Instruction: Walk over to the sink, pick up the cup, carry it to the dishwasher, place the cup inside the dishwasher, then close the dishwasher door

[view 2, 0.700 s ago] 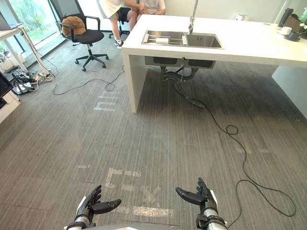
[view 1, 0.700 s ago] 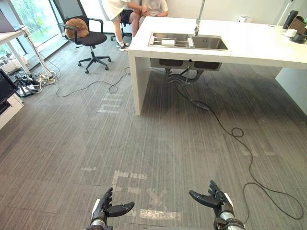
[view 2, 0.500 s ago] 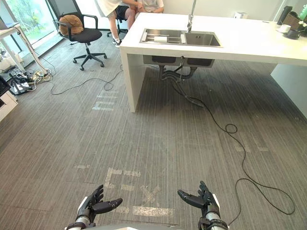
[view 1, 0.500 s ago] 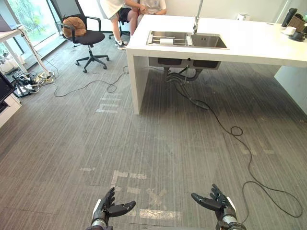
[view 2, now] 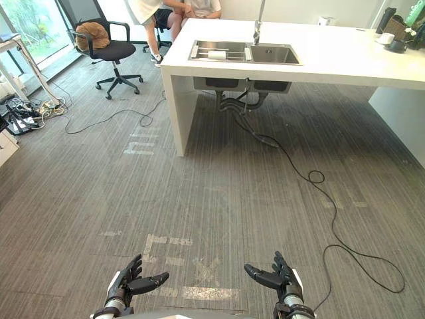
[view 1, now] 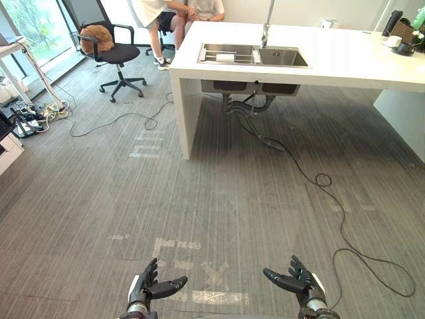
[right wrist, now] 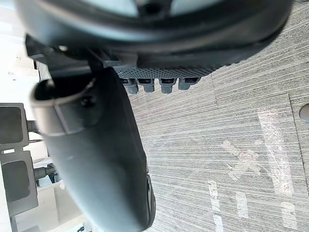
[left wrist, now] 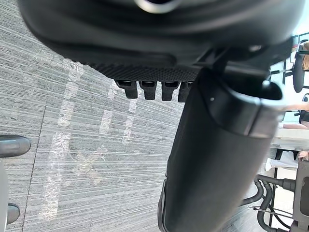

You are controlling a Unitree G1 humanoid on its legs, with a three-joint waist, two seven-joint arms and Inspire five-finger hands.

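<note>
Holds dark left hand (view 1: pixel 149 287) and dark right hand (view 1: pixel 299 282) spread, empty, low over grey striped floor (view 1: pixel 219 199), barely nearer than a moment ago to the steel double sink (view 1: pixel 285 58) in the white table (view 1: pixel 345 63), small white cup (view 1: pixel 226 58) lying in its left basin, leaving most of the walk.

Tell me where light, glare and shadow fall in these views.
Left eye view: daylight floods through the window; the white counter is bright, with shade under the sink. Left wrist view: the open left hand is dark against lit floor, taped marks glinting. Right wrist view: the open right hand likewise.
</note>
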